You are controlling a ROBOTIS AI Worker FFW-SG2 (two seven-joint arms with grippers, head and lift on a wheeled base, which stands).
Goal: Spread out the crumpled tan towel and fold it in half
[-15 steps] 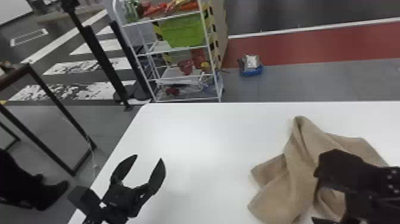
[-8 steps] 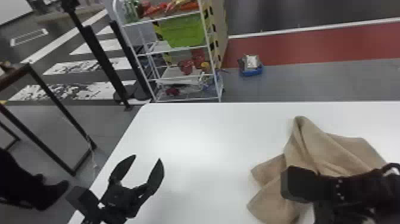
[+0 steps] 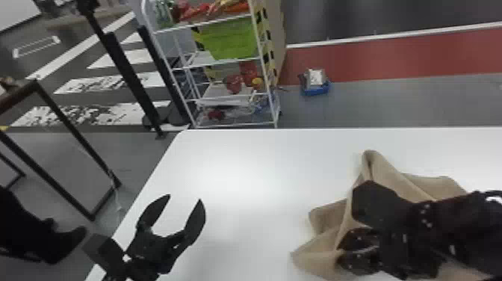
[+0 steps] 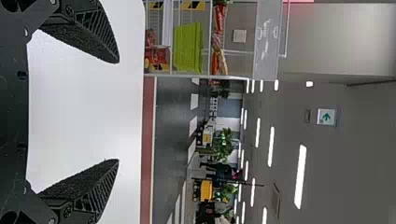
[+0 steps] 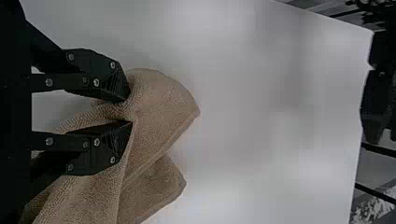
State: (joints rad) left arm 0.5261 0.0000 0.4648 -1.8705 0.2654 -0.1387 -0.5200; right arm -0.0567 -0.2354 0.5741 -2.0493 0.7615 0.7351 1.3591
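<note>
The crumpled tan towel (image 3: 396, 175) lies in folds on the right part of the white table. Over its near left part is my right gripper (image 3: 338, 254). In the right wrist view my right gripper (image 5: 130, 111) is closing on a ridge of the towel (image 5: 163, 102), the cloth bunched between its two fingers. My left gripper (image 3: 185, 198) is at the table's left side, well away from the towel; in the left wrist view the left gripper (image 4: 118, 111) has its fingers wide apart with nothing between them.
The white table (image 3: 239, 164) has its left edge beside my left arm. Behind its far edge stands a white shelf rack (image 3: 224, 61) with a green bin (image 3: 231, 39). A blue box (image 3: 315, 87) is on the floor, and a dark metal frame (image 3: 63, 138) stands at the left.
The right gripper has moved left over the towel and then a little farther away, and its fingers are coming together on the cloth. The left arm has barely moved.
</note>
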